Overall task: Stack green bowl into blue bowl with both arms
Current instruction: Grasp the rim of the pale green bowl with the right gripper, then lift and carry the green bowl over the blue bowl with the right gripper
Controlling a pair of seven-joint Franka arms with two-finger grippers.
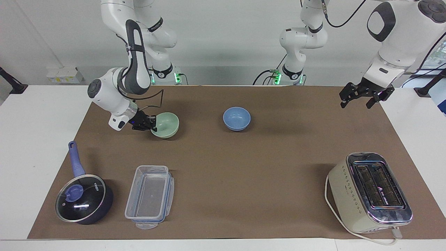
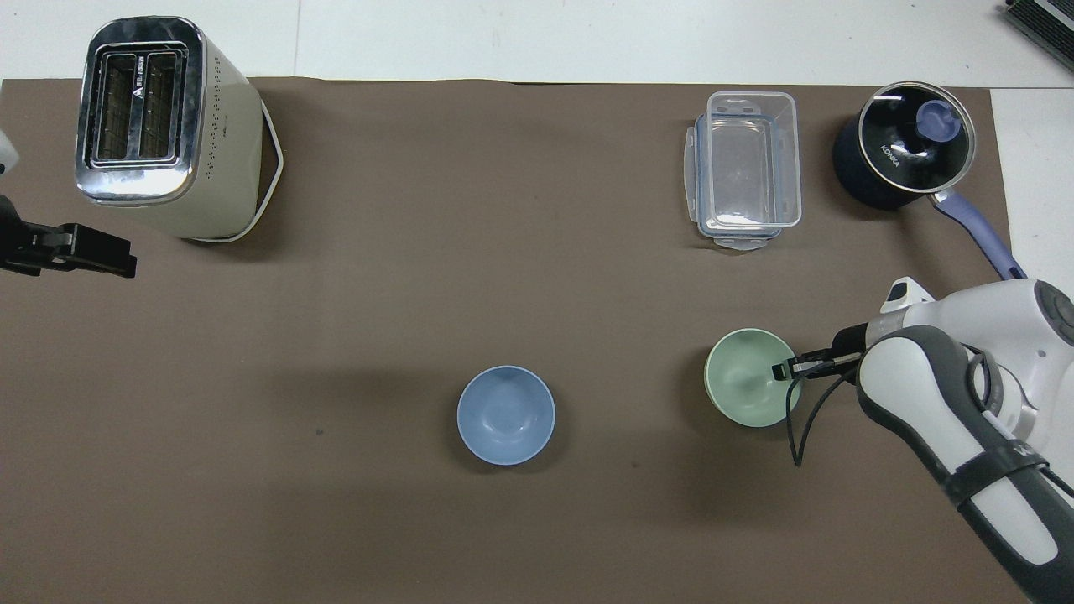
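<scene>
The pale green bowl (image 1: 168, 124) sits low over the brown mat (image 1: 244, 164) toward the right arm's end; it also shows in the overhead view (image 2: 742, 379). My right gripper (image 1: 151, 124) is shut on the bowl's rim on the side away from the blue bowl, as the overhead view (image 2: 786, 369) also shows. Whether the bowl touches the mat I cannot tell. The blue bowl (image 1: 237, 118) stands upright and empty near the table's middle (image 2: 506, 414). My left gripper (image 1: 358, 100) is open and empty, waiting above the mat's edge at the left arm's end (image 2: 113, 256).
A cream toaster (image 1: 371, 191) stands far from the robots at the left arm's end. A clear plastic container (image 1: 150, 197) and a dark lidded pot with a blue handle (image 1: 82, 198) stand far from the robots at the right arm's end.
</scene>
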